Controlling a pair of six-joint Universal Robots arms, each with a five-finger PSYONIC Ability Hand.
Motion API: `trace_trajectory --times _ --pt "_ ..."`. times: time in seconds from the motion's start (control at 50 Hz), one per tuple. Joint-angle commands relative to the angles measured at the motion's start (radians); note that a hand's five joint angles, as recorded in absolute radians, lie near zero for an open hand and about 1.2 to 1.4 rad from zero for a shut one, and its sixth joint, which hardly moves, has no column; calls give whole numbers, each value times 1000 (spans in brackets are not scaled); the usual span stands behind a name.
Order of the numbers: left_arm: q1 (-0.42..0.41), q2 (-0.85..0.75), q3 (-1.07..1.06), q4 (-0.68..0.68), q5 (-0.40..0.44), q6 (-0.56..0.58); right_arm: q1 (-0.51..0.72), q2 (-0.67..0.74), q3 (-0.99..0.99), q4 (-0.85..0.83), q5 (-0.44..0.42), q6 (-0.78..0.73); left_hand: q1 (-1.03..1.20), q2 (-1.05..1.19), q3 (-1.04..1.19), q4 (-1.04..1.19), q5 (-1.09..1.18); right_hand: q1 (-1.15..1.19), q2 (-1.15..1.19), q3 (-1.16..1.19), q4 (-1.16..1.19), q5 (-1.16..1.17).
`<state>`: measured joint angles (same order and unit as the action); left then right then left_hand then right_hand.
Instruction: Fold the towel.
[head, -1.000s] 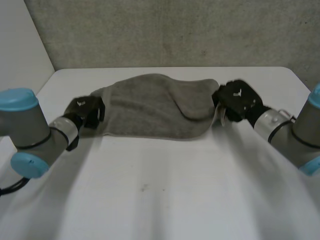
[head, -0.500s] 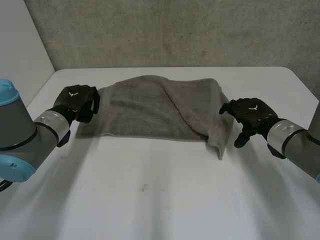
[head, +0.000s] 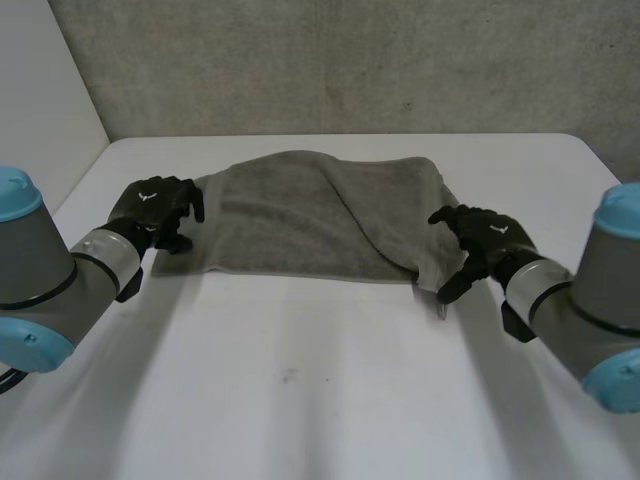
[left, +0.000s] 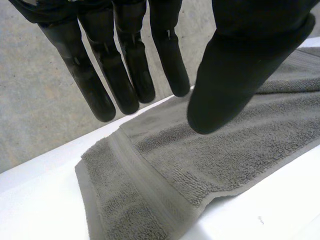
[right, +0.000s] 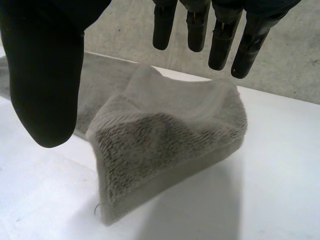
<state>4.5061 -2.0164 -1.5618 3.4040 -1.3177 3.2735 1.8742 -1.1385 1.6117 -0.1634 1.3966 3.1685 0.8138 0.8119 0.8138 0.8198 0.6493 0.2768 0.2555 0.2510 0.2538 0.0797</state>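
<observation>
Head view: L hand (head: 155, 210), R hand (head: 482, 240) at towel (head: 300, 215) ends, fingers (left: 125, 75) straight.

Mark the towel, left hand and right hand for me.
towel (head: 300, 215), head view, middle of the cloth.
left hand (head: 152, 203), head view, back of the hand.
right hand (head: 487, 236), head view, back of the hand.

Robot test bench, laboratory-type setting. Two machine arms flanking plain white table (head: 330, 400): left arm (head: 40, 280) and right arm (head: 600, 310), both showing grey joints and light-blue caps. Rough grey wall (head: 350, 60), concrete-like, standing behind table's far edge. White panel (head: 40, 80) closing off left side. Single grey towel (head: 300, 215) lying on table as work piece.
</observation>
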Motion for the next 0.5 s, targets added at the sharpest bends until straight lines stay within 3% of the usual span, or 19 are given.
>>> trace_trajectory --times 0.02,0.16,0.34,0.5 --pt "1 -4 -4 -2 -2 -23 52 106 -9 -90 45 -18 -473 -471 -473 -479 -483 5 26 31 28 27" --pt "1 -4 -4 -3 -2 -24 57 171 -30 -159 78 -56 -568 -566 -568 -574 -578 131 152 157 154 154" --pt "1 -5 -18 -2 0 -23 51 178 -38 -317 188 -218 -571 -569 -571 -577 -581 442 463 468 465 464" --pt "2 -10 -21 1 1 -23 42 166 -27 -323 179 -246 -568 -566 -568 -574 -578 519 540 544 542 541"
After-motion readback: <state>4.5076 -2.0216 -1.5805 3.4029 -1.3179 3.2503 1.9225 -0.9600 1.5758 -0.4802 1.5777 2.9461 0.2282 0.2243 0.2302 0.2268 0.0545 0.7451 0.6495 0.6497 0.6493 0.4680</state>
